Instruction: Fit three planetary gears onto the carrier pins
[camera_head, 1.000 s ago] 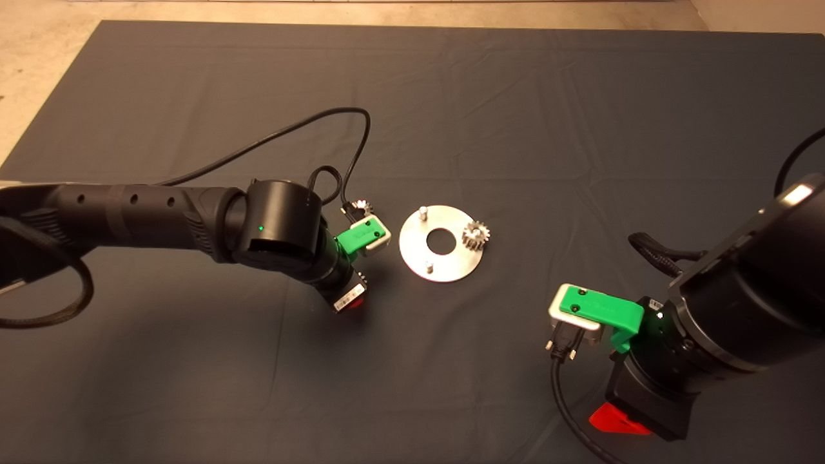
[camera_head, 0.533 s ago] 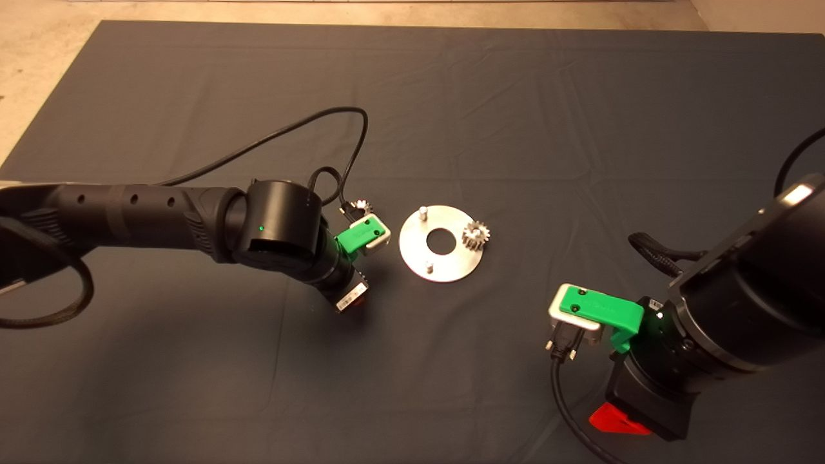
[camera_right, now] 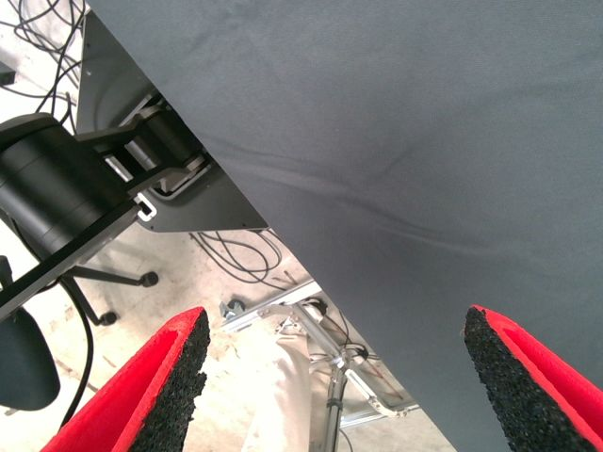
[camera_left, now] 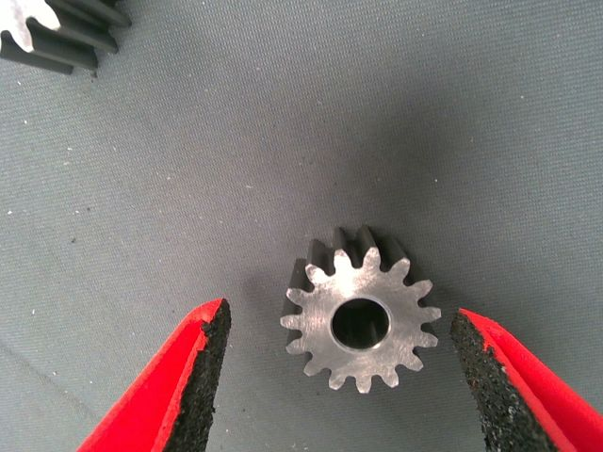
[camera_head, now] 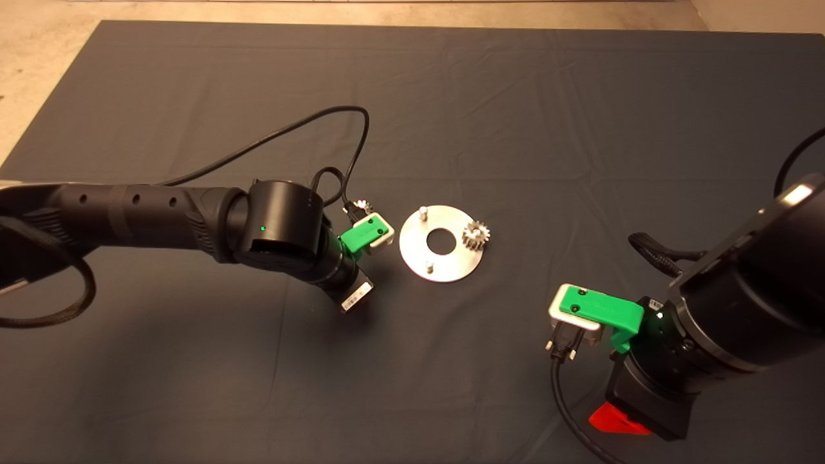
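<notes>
left gripper (camera_left: 339,377) low over the mat (camera_head: 451,96) at the disc's (camera_head: 412,254) 9 o'clock, fingers apart, a loose gear (camera_left: 361,309) flat between them, untouched. one gear (camera_head: 475,234) on the disc's 3 o'clock pin; pins (camera_head: 422,211) at 11 and 7 bare. right gripper (camera_right: 334,377) parked at the mat's 4 o'clock, fingers apart.

No text, label, brand, number or sign is showing legibly in any view. A small white sticker (camera_head: 356,298) is sitting on the left arm's wrist housing, just left of the round metal disc, but whatever is printed on it is too small to read.
</notes>
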Robot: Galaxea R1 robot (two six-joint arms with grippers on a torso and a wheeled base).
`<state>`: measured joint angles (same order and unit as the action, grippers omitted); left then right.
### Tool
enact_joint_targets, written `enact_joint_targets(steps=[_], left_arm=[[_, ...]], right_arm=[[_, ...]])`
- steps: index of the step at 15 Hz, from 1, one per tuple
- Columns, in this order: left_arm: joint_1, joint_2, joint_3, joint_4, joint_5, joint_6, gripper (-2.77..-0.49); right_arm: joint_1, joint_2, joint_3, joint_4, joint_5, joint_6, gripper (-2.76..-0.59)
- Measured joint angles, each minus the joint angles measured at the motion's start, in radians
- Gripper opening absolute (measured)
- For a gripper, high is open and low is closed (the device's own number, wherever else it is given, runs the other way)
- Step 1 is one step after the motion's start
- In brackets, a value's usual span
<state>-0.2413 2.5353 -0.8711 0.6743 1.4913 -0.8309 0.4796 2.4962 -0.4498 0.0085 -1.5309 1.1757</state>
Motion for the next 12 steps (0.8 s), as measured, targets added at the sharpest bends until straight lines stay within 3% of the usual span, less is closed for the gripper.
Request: enact_joint_targets(steps=[9,12], left_arm=[[0.007,0.000,0.002,-0.001,-0.001,-0.020,-1.73],[0.007,0.000,0.002,0.000,-0.016,-0.022,-1.73]], right_arm=[[0.000,0.000,0.000,0.000,0.000,0.000,-1.36],[0.000,0.000,0.000,0.000,0.000,0.000,-1.36]])
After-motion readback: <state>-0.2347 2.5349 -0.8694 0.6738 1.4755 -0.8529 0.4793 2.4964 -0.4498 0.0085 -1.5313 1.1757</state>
